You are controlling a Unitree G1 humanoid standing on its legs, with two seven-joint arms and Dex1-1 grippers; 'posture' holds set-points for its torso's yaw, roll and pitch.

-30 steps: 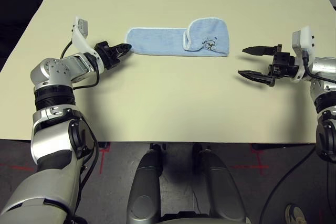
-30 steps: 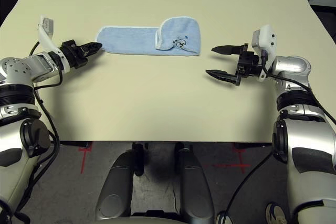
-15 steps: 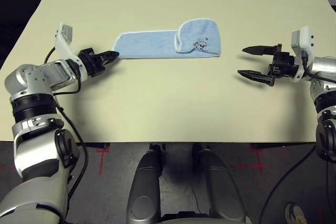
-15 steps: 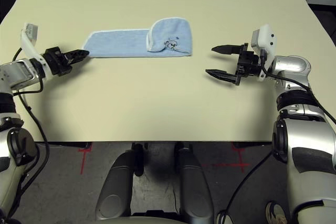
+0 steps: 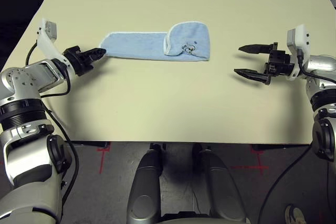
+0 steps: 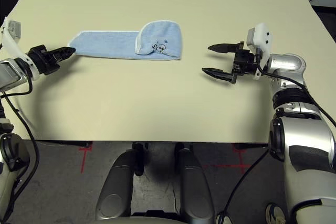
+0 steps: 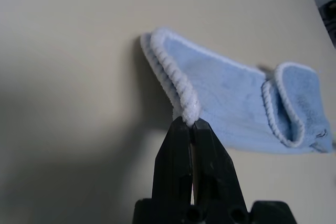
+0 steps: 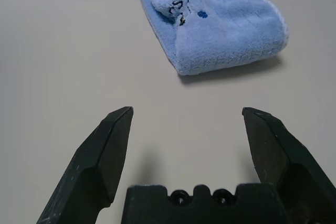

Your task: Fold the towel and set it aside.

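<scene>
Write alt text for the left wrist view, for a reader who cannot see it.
The left gripper's two black fingers are closed on the white-edged corner of a light-blue towel. The towel stretches away across a pale table, its far end folded back over itself.

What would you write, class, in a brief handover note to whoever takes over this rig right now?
Left gripper: shut on the near-left corner of the towel.
Right gripper: open and holding nothing, to the right of the towel.
Towel: on the table, a long strip with its right end turned back over itself, printed mark showing.
Done: folded into a strip, right end folded over.
Left: probably finish the fold, then set it aside.
</scene>
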